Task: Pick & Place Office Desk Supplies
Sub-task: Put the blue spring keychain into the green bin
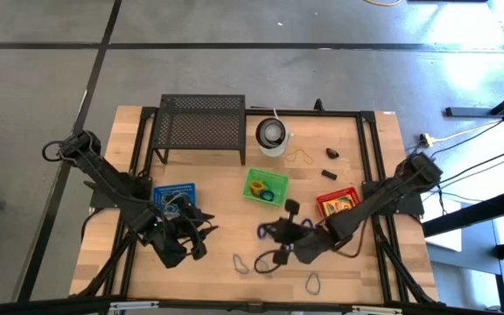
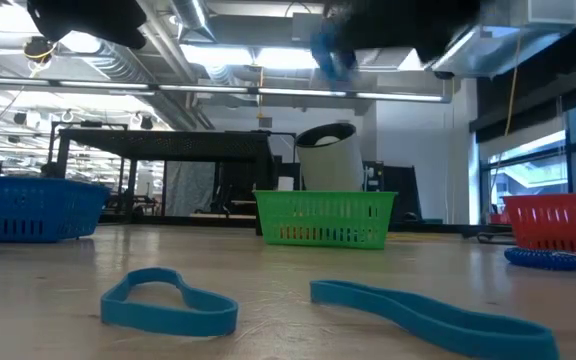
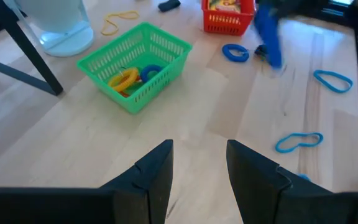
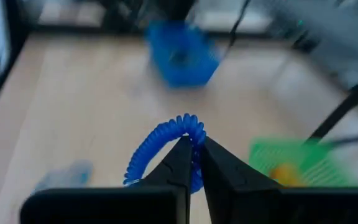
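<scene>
My right gripper (image 4: 193,148) hangs above the table's near middle (image 1: 268,231), shut on a blue coiled loop (image 4: 178,134). My left gripper (image 3: 197,163) is open and touches nothing; it hovers near the blue basket (image 1: 173,194). Three flat blue loops (image 2: 168,301) (image 2: 423,312) lie on the wood near the front edge, and another blue coil (image 3: 235,53) lies by the red basket (image 3: 227,17). The green basket (image 3: 135,62) holds yellow and blue loops. My right gripper pinches the blue coiled loop between its two fingers at a stretch of its coil (image 4: 194,132) right at the fingertips. The loop is lifted clear of the table and its ring bulges out ahead of the fingers and to one side (image 4: 143,158).
A black mesh rack (image 1: 201,122) and a white cup-like container (image 1: 271,136) stand at the far side. A yellow band (image 1: 303,157) and small black clips (image 1: 332,153) lie beyond the red basket (image 1: 338,201). Bare wood shows between the baskets.
</scene>
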Controlling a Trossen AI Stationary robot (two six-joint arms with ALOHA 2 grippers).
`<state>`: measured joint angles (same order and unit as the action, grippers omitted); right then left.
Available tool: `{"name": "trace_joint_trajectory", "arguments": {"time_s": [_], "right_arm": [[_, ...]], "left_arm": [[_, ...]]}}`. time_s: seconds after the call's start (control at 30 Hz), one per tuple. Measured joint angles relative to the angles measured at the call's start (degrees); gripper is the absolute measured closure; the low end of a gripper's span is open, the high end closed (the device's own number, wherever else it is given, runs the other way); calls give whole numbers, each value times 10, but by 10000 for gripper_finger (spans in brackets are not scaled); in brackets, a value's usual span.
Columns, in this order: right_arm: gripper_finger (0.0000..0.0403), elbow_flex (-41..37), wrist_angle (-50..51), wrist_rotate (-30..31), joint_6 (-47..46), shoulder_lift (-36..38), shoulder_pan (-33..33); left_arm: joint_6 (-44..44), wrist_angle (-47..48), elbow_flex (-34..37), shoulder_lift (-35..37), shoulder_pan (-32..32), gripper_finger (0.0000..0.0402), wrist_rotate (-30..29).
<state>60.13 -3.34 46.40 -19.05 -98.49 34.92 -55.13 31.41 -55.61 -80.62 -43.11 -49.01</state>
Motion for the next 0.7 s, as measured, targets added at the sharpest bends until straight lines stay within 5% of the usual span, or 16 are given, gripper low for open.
{"name": "trace_joint_trajectory", "arguments": {"time_s": [0.2,0.43,0.7], "right_arm": [[378,1,-139,64,145,48,0],[378,2,-285,-39,282,64,0],[378,2,-228,51,250,64,-15]], "left_arm": [[5,1,0,0,0,258,-11],[19,1,0,0,1,258,-21],[19,1,0,0,1,258,-23]]}}
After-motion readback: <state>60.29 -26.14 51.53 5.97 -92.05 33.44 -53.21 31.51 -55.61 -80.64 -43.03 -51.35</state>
